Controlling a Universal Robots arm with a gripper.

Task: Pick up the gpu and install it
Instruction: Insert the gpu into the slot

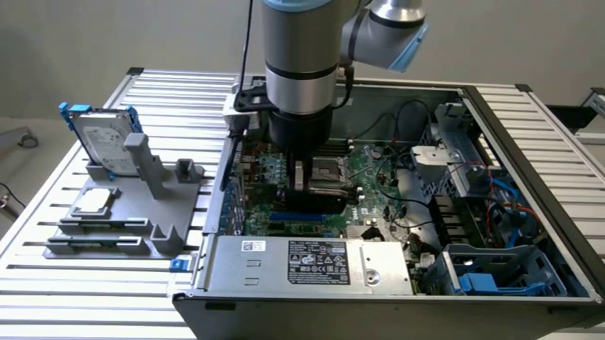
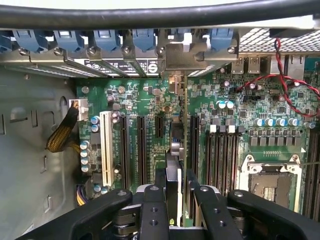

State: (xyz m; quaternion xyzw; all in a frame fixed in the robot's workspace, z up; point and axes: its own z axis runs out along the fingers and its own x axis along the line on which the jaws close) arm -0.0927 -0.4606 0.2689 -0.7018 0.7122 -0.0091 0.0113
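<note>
In the wrist view I see the gpu [image 2: 176, 146] edge-on, a thin card running from between my fingers [image 2: 152, 210] to its silver end bracket [image 2: 181, 56] at the case's rear wall. My gripper [image 2: 176, 186] is shut on it. The card stands upright over the green motherboard [image 2: 150, 100], between two long black slots [image 2: 141, 150]; whether it is seated in a slot I cannot tell. In the exterior view the gripper [image 1: 310, 180] reaches down into the open computer case [image 1: 529, 142], with the gpu's dark body [image 1: 312, 204] just below it.
A silver hard drive in a blue frame [image 1: 99, 138] stands on a grey fixture [image 1: 123, 205] at the exterior view's left, outside the case. The power supply [image 1: 312, 262] lies near the case front. Red and black wires [image 2: 280, 75] and the CPU socket [image 2: 272, 185] sit beside the card.
</note>
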